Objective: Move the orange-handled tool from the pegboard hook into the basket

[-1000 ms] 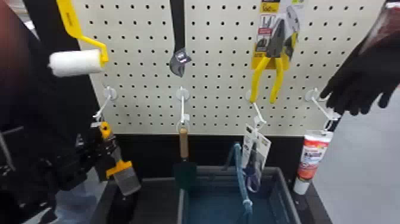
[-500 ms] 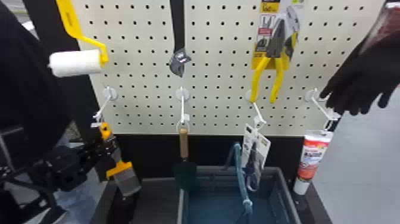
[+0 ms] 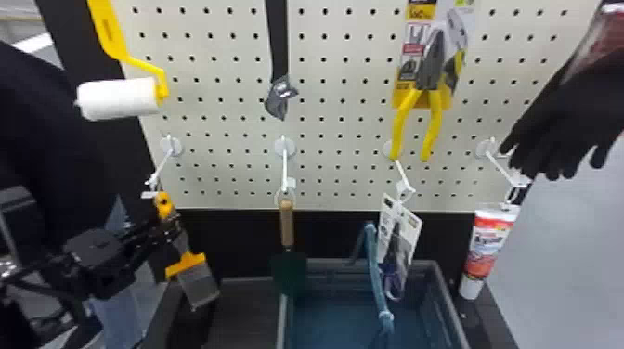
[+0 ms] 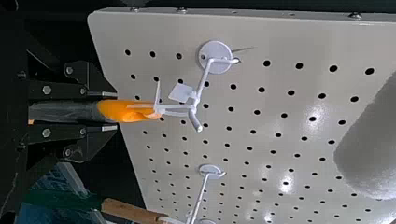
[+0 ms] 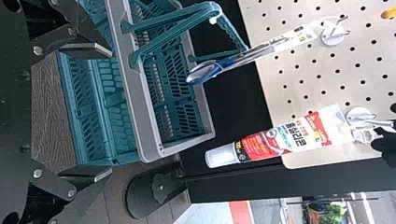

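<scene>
My left gripper (image 3: pixel 167 228) is at the dark handle of the orange-handled tool (image 3: pixel 185 263), which hangs below the leftmost low hook (image 3: pixel 160 169) with its wide grey end down. Seen from the left wrist, the left gripper (image 4: pixel 114 111) has its two fingers close against both sides of the handle; the tool's orange end (image 4: pixel 128 110) sticks out past them, still looped to the white hook (image 4: pixel 194 105). The basket (image 3: pixel 438 297) stands low, right of the tool. In the right wrist view my right gripper (image 5: pixel 109 113) is open, parked near the basket (image 5: pixel 147 135).
A wooden-handled trowel (image 3: pixel 287 222) hangs just right of the tool, partly over the basket's left edge. Carded scissors (image 3: pixel 401 241) and the blue-green basket handle (image 3: pixel 375 269) rise over the basket. A tube (image 3: pixel 490 246) hangs at right, a paint roller (image 3: pixel 118 99) at upper left.
The left gripper's dark fingers have stayed at the tool's handle. The tool hangs in about the same place.
</scene>
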### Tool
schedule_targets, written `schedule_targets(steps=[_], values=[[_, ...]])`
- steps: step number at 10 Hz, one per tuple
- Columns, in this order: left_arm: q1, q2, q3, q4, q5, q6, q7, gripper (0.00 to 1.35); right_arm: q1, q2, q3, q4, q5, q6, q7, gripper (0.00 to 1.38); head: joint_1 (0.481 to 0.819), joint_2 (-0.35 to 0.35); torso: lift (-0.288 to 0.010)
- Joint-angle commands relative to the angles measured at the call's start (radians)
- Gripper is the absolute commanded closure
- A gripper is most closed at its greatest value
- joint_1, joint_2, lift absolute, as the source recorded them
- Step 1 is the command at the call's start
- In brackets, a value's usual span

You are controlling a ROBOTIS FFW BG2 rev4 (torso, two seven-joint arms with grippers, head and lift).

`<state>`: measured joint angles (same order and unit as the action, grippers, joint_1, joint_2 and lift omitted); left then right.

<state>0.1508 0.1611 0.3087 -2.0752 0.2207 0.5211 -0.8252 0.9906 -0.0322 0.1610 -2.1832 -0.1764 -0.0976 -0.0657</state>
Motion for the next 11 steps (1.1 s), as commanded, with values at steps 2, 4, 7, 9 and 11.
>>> schedule_targets(steps=[2, 4, 7, 9, 11], values=[[0.000, 0.000, 0.001, 0.000, 0.000, 0.000, 0.000, 1.00, 0.000, 0.000, 0.000, 0.000, 0.000, 0.001, 0.000, 0.40, 0.549, 0.000, -0.100], [0.002, 0.000, 0.001, 0.000, 0.000, 0.000, 0.000, 1.00, 0.000, 0.000, 0.000, 0.000, -0.002, 0.001, 0.001, 0.40, 0.549, 0.000, -0.100], [0.002, -0.002, -0.006, 0.000, 0.009, 0.002, 0.001, 1.00, 0.000, 0.000, 0.000, 0.002, -0.002, 0.004, 0.000, 0.40, 0.549, 0.000, -0.100], [0.000, -0.009, -0.008, -0.002, 0.017, 0.002, 0.003, 1.00, 0.000, 0.000, 0.000, 0.002, -0.002, 0.004, 0.001, 0.40, 0.549, 0.000, -0.100], [0.000, -0.006, -0.010, -0.005, 0.023, 0.000, 0.003, 1.00, 0.000, 0.000, 0.000, 0.002, -0.002, 0.004, 0.001, 0.40, 0.549, 0.000, -0.100]])
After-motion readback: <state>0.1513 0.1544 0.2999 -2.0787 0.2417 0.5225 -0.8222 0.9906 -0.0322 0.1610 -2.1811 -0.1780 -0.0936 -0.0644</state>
